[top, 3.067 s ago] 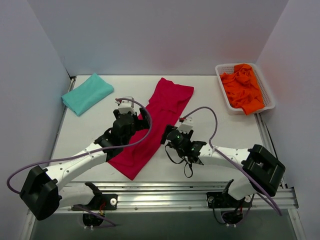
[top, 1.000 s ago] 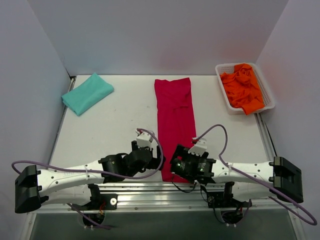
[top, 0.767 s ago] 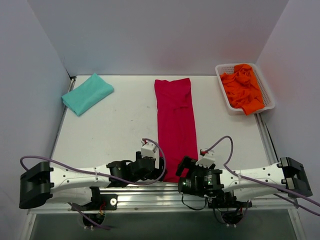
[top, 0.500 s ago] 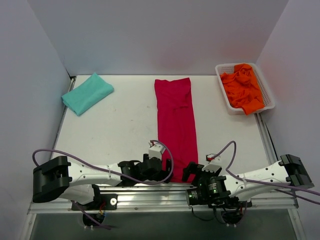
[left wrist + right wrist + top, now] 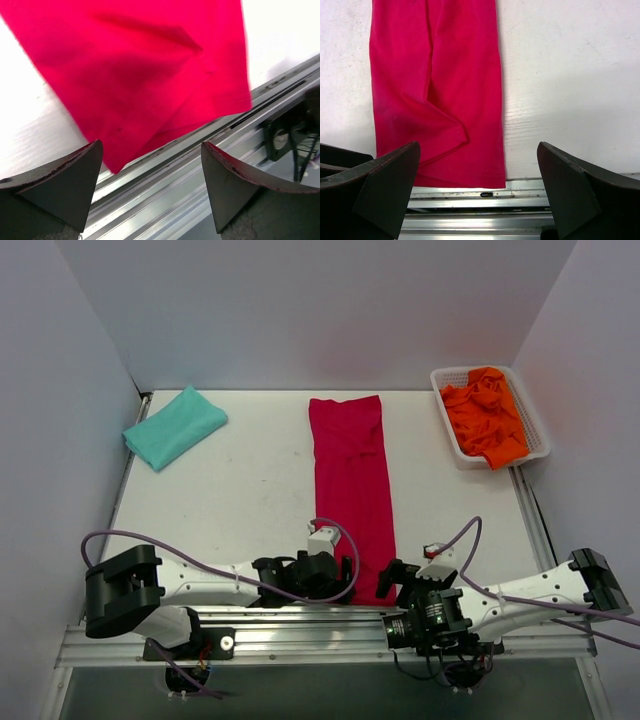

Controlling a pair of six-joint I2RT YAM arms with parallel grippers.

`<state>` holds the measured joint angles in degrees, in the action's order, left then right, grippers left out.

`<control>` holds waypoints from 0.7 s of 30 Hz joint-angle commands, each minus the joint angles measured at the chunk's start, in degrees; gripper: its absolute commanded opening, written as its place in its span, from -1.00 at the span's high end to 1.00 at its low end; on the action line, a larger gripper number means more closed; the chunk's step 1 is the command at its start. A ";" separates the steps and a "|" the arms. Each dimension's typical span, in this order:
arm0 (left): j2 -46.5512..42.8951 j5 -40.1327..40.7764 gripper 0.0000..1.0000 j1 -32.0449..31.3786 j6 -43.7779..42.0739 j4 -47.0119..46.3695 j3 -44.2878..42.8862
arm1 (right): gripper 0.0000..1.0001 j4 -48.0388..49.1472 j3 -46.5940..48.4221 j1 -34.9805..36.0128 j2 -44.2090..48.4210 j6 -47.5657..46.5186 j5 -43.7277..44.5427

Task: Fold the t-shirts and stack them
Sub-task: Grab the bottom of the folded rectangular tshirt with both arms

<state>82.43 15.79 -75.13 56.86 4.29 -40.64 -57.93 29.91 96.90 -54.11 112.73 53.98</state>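
Crimson t-shirt (image 5: 350, 480) lies folded lengthwise into a long narrow strip down the centre of the table (image 5: 230, 490), far end near the back wall, near hem right at the front edge. In my right wrist cam the crimson t-shirt (image 5: 437, 85) is flat, with a small diagonal flap near the hem, and the hem stops just beside the aluminium rail (image 5: 530, 202). In the left wrist cam the crimson t-shirt (image 5: 145, 70) has one near corner reaching onto the rail (image 5: 180, 185).

Left gripper (image 5: 338, 572) sits low at the near-left corner of the strip, jaws spread wide, nothing clamped. In its own cam the left gripper (image 5: 151, 147) has the hem between the fingers, but the pads are well apart from the cloth edges. Right gripper (image 5: 396, 574) is just beside the near-right corner, over the table edge. In its cam the right gripper (image 5: 477, 147) is also released, fingers wide on either side of the hem, gripping nothing.

Teal t-shirt (image 5: 175, 426) is folded at the far-left corner, well apart from the crimson one. Orange t-shirts (image 5: 485, 418) are bunched in a white basket (image 5: 441, 400) at the far right.
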 commanded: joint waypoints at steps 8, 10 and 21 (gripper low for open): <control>-6.94 8.21 -0.80 -2.39 6.68 12.32 -0.85 | -0.98 10.33 1.91 -1.88 3.04 0.17 6.06; -6.15 6.80 -0.80 -2.39 7.03 9.16 0.56 | -0.99 17.64 1.47 -8.81 3.04 -17.23 2.13; -1.49 2.23 -0.79 -2.21 8.09 2.13 2.32 | -1.00 38.70 -3.20 -33.00 2.34 -47.17 -24.79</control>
<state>80.53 19.42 -77.47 64.12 10.39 -38.59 -20.10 25.91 65.17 -51.86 72.01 35.27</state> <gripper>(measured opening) 0.898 0.996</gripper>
